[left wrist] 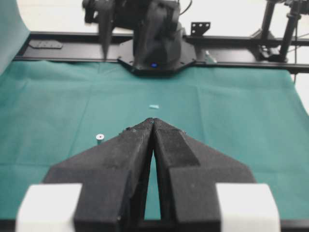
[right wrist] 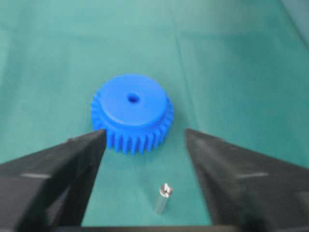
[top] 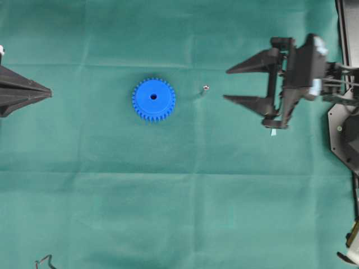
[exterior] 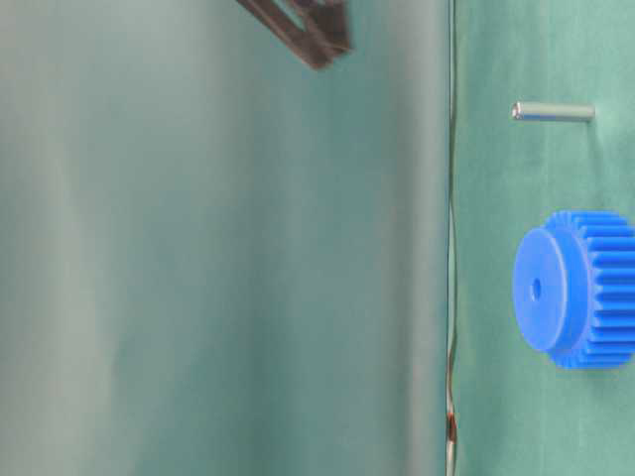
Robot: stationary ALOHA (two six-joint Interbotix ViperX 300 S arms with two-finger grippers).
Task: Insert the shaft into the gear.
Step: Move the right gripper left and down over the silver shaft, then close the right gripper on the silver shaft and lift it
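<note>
We see the gear [top: 153,100] lying flat on the green cloth of the table [top: 112,213], just left of the middle of the overhead frame, its centre hole facing up. The shaft [top: 205,88] stands upright on the cloth a little to the right of the gear, apart from it, with its shiny end up.

The right claw [top: 225,84] reaches in from the right edge of the overhead frame, its two fingers spread wide and holding nothing, the tips near the shaft but not touching it. In the right wrist view the shaft [right wrist: 162,198] sits low in the frame between the two dark fingers, with the gear [right wrist: 132,113] beyond it at the centre.

The left claw [top: 49,93] pokes in at the left edge of the overhead frame, well apart from the gear. In the left wrist view its fingers meet at the tips [left wrist: 152,120], pressed together and gripping nothing. A small pale scrap [left wrist: 154,106] lies on the cloth beyond them; what it is we cannot quite tell.
</note>
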